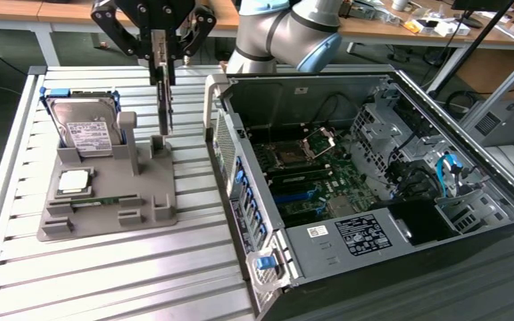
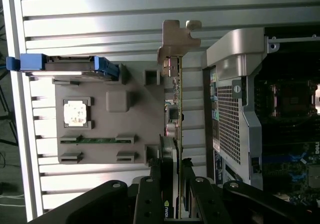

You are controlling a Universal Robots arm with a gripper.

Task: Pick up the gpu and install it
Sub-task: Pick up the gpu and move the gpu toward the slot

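Between the partly closed fingers of the black gripper (image 1: 160, 59), the gpu (image 1: 164, 100), a thin flat black circuit card with a silver-grey metal bracket (image 2: 178, 33) at one end, is clamped by its upper edge and hangs on edge directly beneath the hand. Its lower edge is seen close to the grey moulded holder (image 1: 105, 217) below; whether it is clear cannot be told. If it is swung sideways too low, the card could be snagged and twisted in so narrow a grip, or its bracket knocked against the rim of the open black computer case (image 1: 214, 93) alongside. Held in the holder are a silver hard drive (image 1: 88, 130), a square processor chip (image 1: 74, 180) and a narrow green memory stick (image 1: 96, 200); a motherboard (image 1: 310, 177) is housed in the case.
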